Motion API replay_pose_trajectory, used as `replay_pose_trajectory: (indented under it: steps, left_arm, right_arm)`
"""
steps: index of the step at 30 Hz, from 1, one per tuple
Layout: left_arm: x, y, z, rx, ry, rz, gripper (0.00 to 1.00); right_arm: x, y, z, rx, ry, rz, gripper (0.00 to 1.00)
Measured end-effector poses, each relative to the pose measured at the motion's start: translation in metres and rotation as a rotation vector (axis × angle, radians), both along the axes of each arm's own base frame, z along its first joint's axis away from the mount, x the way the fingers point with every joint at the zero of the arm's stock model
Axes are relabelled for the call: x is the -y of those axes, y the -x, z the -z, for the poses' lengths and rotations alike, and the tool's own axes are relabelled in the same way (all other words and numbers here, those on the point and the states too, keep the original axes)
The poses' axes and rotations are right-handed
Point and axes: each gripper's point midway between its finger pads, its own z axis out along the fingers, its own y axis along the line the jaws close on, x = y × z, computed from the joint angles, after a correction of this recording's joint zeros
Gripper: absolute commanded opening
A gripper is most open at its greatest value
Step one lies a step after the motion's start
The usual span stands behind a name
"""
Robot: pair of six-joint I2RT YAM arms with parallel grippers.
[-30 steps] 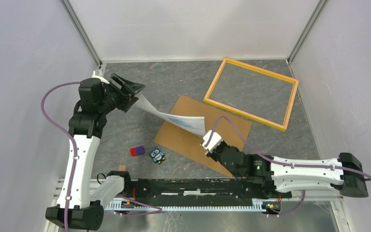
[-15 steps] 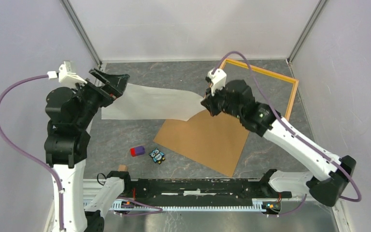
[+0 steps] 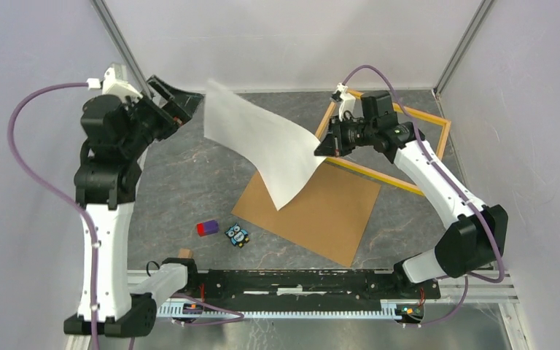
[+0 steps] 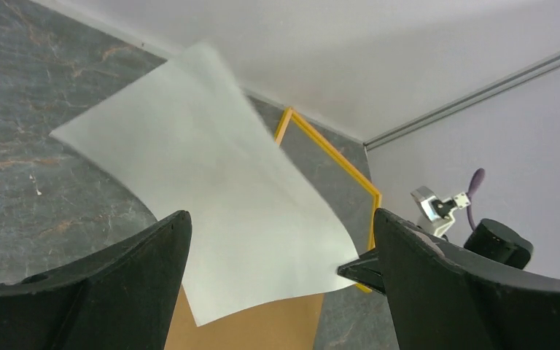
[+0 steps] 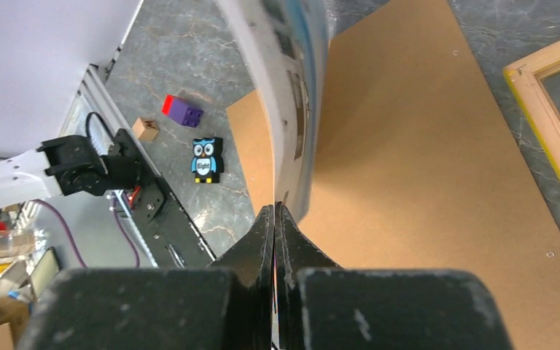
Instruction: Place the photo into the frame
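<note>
The photo [image 3: 262, 142] hangs in the air with its plain white back up, curling over the table's middle. My right gripper [image 3: 319, 150] is shut on its right edge, just left of the frame. In the right wrist view the jaws [image 5: 275, 210] pinch the sheet, and the printed side [image 5: 295, 80] curves away. The yellow-orange frame [image 3: 437, 157] lies flat at the back right, partly behind my right arm. My left gripper [image 3: 175, 102] is open and empty at the back left, apart from the photo. The left wrist view shows the photo [image 4: 211, 182] and the frame [image 4: 332, 157] between its spread fingers [image 4: 281, 219].
The brown hardboard backing panel [image 3: 321, 215] lies flat under the photo's hanging corner and also shows in the right wrist view [image 5: 415, 160]. A red-purple block [image 3: 206, 227], an owl tile [image 3: 238, 235] and a small wooden cube [image 3: 184, 254] sit near the front left.
My left gripper has let go of the photo's left edge and opened. My right gripper carried the photo back toward the frame, and the sheet's free end swung up and drooped.
</note>
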Motion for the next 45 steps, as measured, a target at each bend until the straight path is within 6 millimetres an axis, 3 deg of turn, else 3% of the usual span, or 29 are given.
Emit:
replay_pose_trajectory:
  steps: [2,5,10,15,18,22,26,30,32,34,36,39,42,43,45]
  left_arm:
    - [0.003,-0.013,0.007,-0.031,0.002,0.016,1.00]
    - [0.009,-0.032,0.025,-0.094,0.006,0.045,1.00]
    - [0.022,-0.044,0.039,-0.117,0.024,0.121,1.00]
    - [0.039,-0.057,0.066,-0.158,0.058,0.197,1.00]
    - [0.057,-0.070,0.089,-0.217,0.059,0.245,1.00]
    - [0.101,-0.074,0.122,-0.301,0.037,0.350,1.00]
    - [0.135,-0.068,0.147,-0.349,0.013,0.425,1.00]
    - [0.145,-0.068,0.159,-0.368,0.007,0.447,1.00]
    - [0.148,-0.069,0.161,-0.368,0.006,0.451,1.00]
    - [0.153,-0.070,0.163,-0.368,0.002,0.458,1.00]
    - [0.162,-0.068,0.166,-0.371,-0.006,0.474,1.00]
    - [0.177,-0.063,0.167,-0.360,-0.011,0.509,1.00]
    - [0.185,-0.059,0.169,-0.350,-0.010,0.536,1.00]
    - [0.186,-0.058,0.169,-0.350,-0.009,0.543,1.00]
    - [0.186,-0.057,0.169,-0.348,-0.010,0.550,1.00]
  right_arm:
    - [0.001,0.002,-0.002,-0.017,-0.028,-0.017,0.00]
    - [0.018,-0.013,0.005,-0.057,-0.051,0.017,0.00]
    - [0.065,-0.055,0.058,-0.213,-0.024,0.120,0.00]
    - [0.113,-0.084,0.103,-0.307,0.064,0.184,0.00]
    - [0.144,-0.103,0.110,-0.287,0.144,0.221,0.00]
    - [0.180,-0.133,0.115,-0.226,0.257,0.255,0.04]
    - [0.208,-0.150,0.145,-0.234,0.415,0.271,0.02]
    - [0.233,-0.162,0.173,-0.250,0.577,0.278,0.02]
    - [0.241,-0.171,0.177,-0.226,0.642,0.277,0.14]
    - [0.250,-0.179,0.176,-0.195,0.711,0.290,0.53]
    - [0.259,-0.188,0.171,-0.154,0.785,0.316,0.71]
    - [0.268,-0.202,0.162,-0.103,0.851,0.393,0.79]
    - [0.273,-0.203,0.151,-0.095,0.883,0.501,0.84]
    - [0.269,-0.197,0.147,-0.092,0.873,0.535,0.84]
    - [0.256,-0.169,0.142,-0.109,0.817,0.588,0.84]
